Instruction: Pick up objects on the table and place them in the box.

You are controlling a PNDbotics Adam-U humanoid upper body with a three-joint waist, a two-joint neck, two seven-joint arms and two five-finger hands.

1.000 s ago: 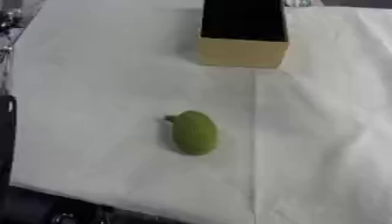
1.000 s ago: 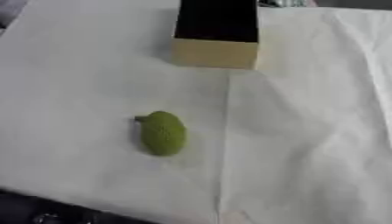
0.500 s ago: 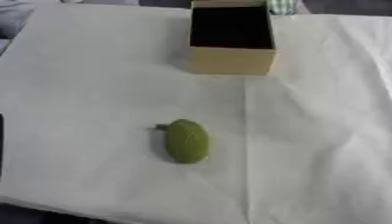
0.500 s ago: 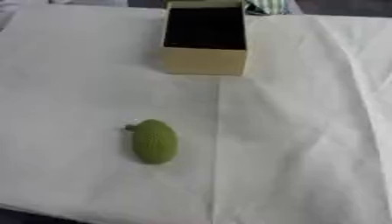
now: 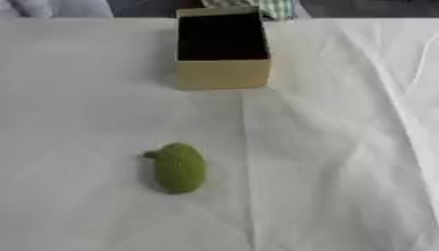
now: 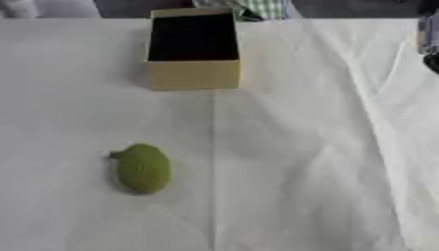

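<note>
A green oval fruit-like object with a short stem at its upper left lies on the white tablecloth, left of centre. A tan cardboard box with a dark open inside stands upright at the far middle of the table. Part of the right hand shows at the upper right edge of the right eye view.
A crease runs down the cloth from the box toward the near edge. Folds wrinkle the cloth on the right. At the far edge are a checked cloth behind the box and a pale shape at the far left.
The whole picture has shifted and straightened, so the camera has moved. The green object and the box keep their places relative to each other.
</note>
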